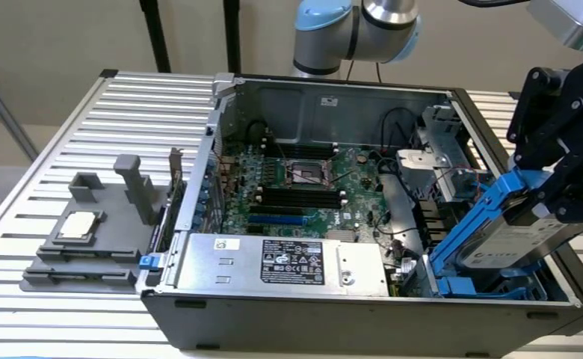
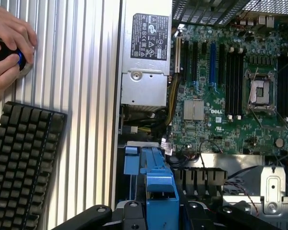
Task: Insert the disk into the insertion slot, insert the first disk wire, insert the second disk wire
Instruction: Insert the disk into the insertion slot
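My gripper (image 1: pixel 548 200) is part open around the disk (image 1: pixel 519 241), a silver-grey drive with a white label in a bright blue carrier frame (image 1: pixel 479 221). The disk hangs tilted at the exterior view's right, its lower end down in the insertion slot (image 1: pixel 481 288), the grey cage with blue rails at the case's front right corner. In the wrist view the blue carrier frame (image 2: pixel 161 189) sits between my black fingers (image 2: pixel 132 215), just over the slot's blue rail (image 2: pixel 130 163). Thin red and black wires (image 1: pixel 463 179) lie behind the cage.
The open computer case (image 1: pixel 371 314) holds the motherboard (image 1: pixel 306 198), the silver CPU socket (image 1: pixel 306 170) and the silver power-supply box (image 1: pixel 271 263). A grey fixture (image 1: pixel 82 239) stands on the slatted table at the left. A keyboard (image 2: pixel 24 163) and a person's hand (image 2: pixel 9 43) are beside the case.
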Motion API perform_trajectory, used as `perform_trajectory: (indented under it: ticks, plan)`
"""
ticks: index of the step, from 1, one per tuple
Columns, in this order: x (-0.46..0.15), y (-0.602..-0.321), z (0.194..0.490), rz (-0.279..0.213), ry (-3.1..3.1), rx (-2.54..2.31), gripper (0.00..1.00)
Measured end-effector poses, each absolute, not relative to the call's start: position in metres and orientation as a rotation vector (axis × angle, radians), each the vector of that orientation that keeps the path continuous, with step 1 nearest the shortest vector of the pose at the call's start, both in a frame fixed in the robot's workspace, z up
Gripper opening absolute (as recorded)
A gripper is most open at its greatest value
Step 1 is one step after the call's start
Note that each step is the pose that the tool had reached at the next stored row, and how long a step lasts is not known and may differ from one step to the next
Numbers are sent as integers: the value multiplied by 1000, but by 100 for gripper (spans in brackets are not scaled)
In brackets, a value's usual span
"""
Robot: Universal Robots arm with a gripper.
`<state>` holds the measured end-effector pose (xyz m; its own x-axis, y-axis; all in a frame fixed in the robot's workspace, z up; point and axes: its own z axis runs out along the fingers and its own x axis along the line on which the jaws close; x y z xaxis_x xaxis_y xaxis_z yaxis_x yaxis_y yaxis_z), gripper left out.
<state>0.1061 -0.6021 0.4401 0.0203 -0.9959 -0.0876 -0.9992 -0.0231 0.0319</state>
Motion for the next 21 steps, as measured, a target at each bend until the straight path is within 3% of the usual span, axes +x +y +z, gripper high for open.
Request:
perform_trajectory:
  ticks: [16, 18, 20, 21]
  plan:
    - [106, -602, 431, 152, 2127, -2237, 33]
    - [106, -602, 430, 155, 2122, -2240, 40]
    - [106, -602, 430, 157, 2117, -2243, 40]
    - [106, -602, 430, 158, 2114, -2244, 47]
